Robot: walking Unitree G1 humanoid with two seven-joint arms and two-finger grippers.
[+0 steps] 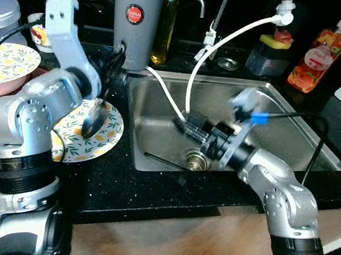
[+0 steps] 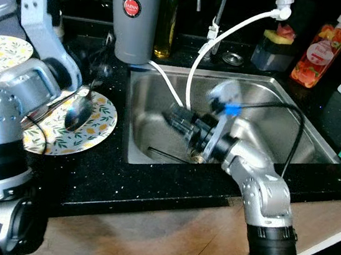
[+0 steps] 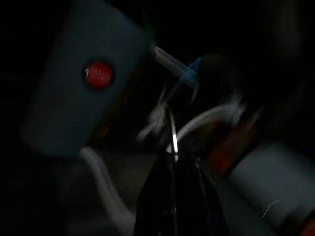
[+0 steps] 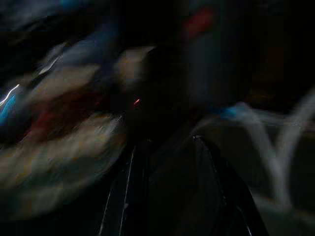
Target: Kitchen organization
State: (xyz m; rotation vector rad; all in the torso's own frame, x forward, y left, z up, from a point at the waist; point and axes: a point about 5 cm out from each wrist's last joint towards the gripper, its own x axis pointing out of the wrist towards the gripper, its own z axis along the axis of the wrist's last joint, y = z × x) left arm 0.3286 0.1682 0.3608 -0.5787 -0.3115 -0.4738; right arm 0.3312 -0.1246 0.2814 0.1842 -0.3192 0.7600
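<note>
Left eye view: your right gripper [image 1: 183,127] is held level above the steel sink [image 1: 296,128], near the drain [image 1: 196,162]; blur hides its opening. Your left gripper [image 1: 112,69] holds a spoon [image 1: 94,119] by its handle above the floral plate [image 1: 110,135] on the black desk [image 1: 149,191].

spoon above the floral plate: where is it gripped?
Probably the handle, not the bowl. The spoon hangs bowl-down above the floral plate, its thin handle running up toward the left gripper at the plate's far edge. The bowl is wide and curved.
</note>
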